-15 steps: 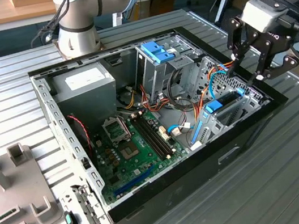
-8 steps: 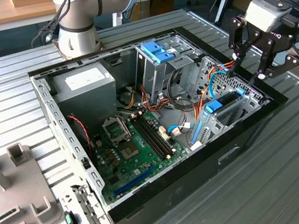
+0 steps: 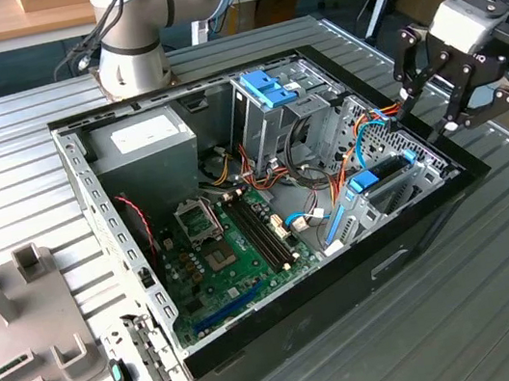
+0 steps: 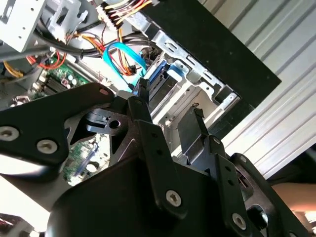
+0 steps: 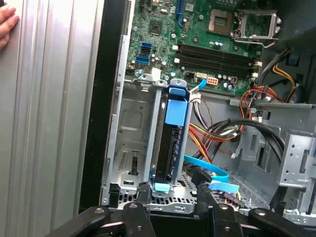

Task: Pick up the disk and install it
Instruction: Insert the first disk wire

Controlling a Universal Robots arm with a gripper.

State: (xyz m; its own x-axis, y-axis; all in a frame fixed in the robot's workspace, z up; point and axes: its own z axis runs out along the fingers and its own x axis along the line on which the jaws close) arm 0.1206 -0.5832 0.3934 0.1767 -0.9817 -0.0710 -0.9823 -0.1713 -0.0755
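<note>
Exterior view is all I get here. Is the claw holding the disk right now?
Observer: No. In the second wrist view the gripper is open with nothing gripped between its fingers.
Operator: So where's the disk?
Observer: In the first wrist view the disk stands on edge in a slot of the silver drive bay.
Operator: Is anybody close?
Observer: Yes, a person's hand is over the table beside the case.

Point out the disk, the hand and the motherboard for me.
disk (image 5: 170, 140), first wrist view, on its dark metal edge.
hand (image 3: 425, 116), exterior view, midway between its open fingertips.
motherboard (image 3: 198, 276), exterior view, on its bare green surface.
</note>
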